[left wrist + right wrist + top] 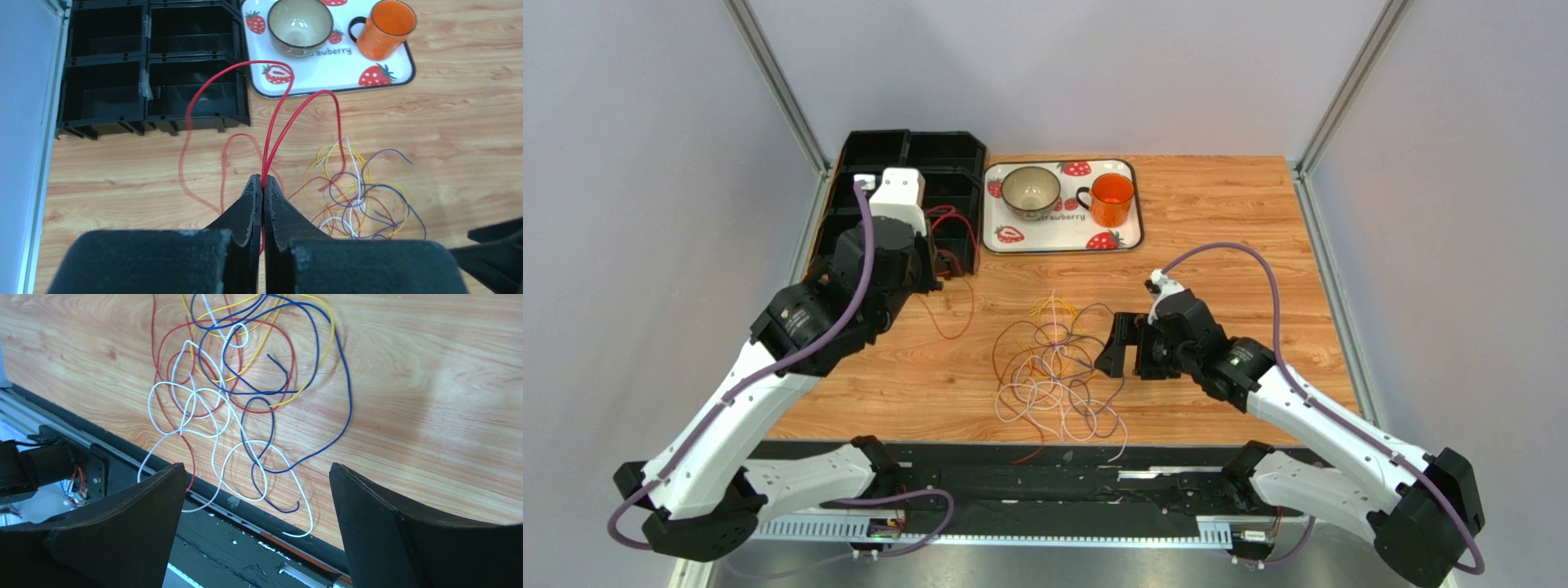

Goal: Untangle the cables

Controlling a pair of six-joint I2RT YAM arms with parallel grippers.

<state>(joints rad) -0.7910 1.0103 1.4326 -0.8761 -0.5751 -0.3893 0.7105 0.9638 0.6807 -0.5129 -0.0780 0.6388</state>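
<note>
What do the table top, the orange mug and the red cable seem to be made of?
Table top: wood or wood-look laminate, matte; grain lines show.
Orange mug: probably glazed ceramic, glossy; its wall looks opaque.
Red cable: likely wire in smooth plastic insulation; it bends in springy loops.

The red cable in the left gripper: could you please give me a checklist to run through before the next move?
1. Left gripper shut on the red cable: ok.
2. Red cable free of the cable pile: cannot tell; its lower part passes behind the fingers.
3. Right gripper open and empty above the pile: ok.
4. Pile wholly on the table: not ok; a white strand overhangs the near edge.
5. Red cable clear of the strawberry tray: cannot tell; it crosses the tray's corner in the left wrist view.
</note>
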